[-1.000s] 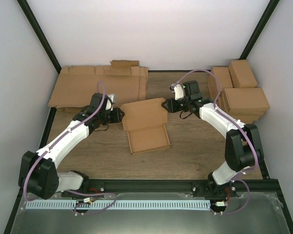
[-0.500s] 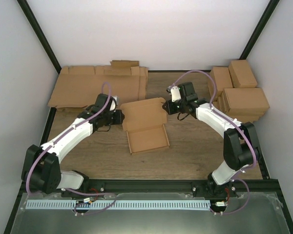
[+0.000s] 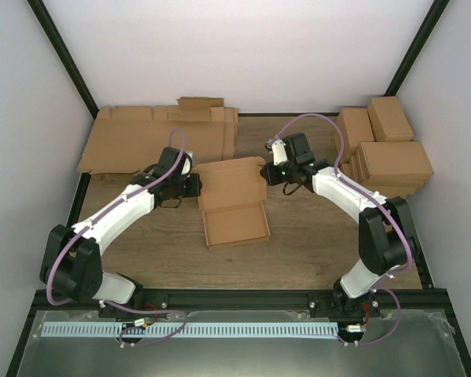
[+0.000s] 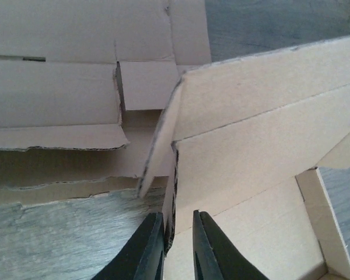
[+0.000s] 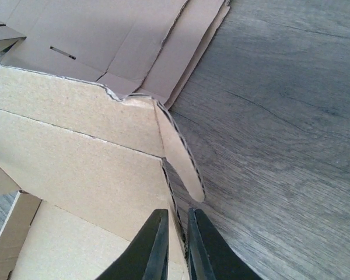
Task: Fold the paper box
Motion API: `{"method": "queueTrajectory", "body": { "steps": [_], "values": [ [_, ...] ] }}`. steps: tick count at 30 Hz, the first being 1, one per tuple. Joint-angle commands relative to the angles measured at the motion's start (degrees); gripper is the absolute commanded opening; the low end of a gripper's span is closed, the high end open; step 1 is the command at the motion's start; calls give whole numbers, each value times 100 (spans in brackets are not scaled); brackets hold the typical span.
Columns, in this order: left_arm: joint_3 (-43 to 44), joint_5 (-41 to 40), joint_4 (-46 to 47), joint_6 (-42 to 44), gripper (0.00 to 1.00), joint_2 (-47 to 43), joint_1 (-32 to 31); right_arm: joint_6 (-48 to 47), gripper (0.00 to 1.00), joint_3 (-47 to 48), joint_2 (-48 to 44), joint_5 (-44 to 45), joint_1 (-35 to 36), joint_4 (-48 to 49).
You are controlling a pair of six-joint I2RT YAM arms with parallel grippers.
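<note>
Slippage looms: left gripper (image 4: pixel 174 220) and right gripper (image 5: pixel 176 216) each pinch a thin side wall of the box (image 3: pixel 235 224), set centrally between them, so uneven pulls could tear it or snag the sheets (image 3: pixel 141 143) just behind.

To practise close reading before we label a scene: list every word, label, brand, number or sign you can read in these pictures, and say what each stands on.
None: no word, number, brand or sign is readable in any view.
The paper box, the flat cardboard sheets and the closed boxes are all plain brown, unprinted on the faces shown.
</note>
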Motion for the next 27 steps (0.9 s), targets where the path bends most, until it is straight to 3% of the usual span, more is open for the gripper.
{"method": "queueTrajectory", "body": {
  "steps": [1, 5, 15, 27],
  "values": [
    [261, -126, -84, 80, 13, 58, -132, 90, 10, 224, -126, 150, 126, -31],
    [348, -277, -151, 82, 4, 68, -198, 125, 2, 271, -165, 206, 160, -85],
    [654, -640, 57, -92, 4, 124, -661, 718, 1, -248, -999, 1066, 271, 171],
    [657, -1486, 1362, -526, 4, 431, -1368, 1764, 1, -1660, -2090, 2208, 381, 1372]
  ]
}}
